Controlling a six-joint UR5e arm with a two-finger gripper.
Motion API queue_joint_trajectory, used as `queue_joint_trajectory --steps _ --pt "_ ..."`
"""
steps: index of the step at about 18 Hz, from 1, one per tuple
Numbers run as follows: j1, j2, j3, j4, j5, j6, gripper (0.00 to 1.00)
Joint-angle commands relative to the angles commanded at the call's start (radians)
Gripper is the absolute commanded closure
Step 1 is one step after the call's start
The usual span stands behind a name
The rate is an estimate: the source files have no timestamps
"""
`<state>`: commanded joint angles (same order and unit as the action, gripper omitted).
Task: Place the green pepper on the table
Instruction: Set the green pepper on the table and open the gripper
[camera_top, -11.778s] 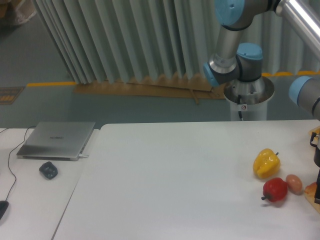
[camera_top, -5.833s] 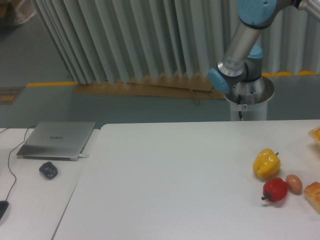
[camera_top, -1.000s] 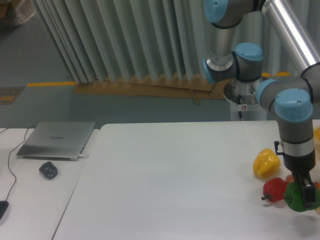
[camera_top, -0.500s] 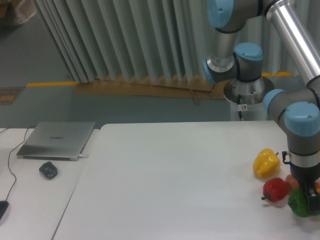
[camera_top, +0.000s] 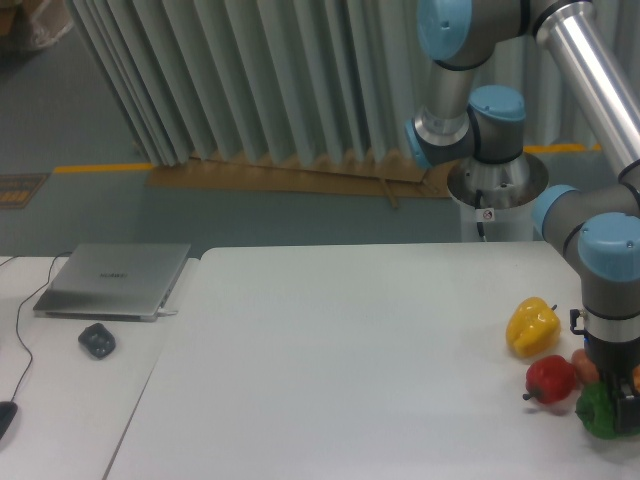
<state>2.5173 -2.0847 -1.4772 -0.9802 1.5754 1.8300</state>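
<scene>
Beside the red fruit (camera_top: 549, 380), green pepper (camera_top: 596, 411) now lower in gripper (camera_top: 622, 405).

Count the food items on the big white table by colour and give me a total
Green: 1, glossy green bell pepper, at the pincer
Yellow: 1, glossy yellow bell pepper
Red: 1, round red apple-like fruit
Brown-orange: 1, small egg-shaped item, partly hidden by the arm
Orange: 1, partly hidden behind the gripper
Total: 5 visible

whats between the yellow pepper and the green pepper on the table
In the camera view, the round red apple-like fruit lies between the glossy yellow bell pepper and the glossy green bell pepper.
</scene>
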Motion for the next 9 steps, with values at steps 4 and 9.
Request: queue_joint_trajectory --steps 4,9 --pt "0.0 -0.005 0.003 0.005 0.002 0.009 0.0" --pt "0.0 -0.011 0.002 0.006 0.002 0.02 0.0"
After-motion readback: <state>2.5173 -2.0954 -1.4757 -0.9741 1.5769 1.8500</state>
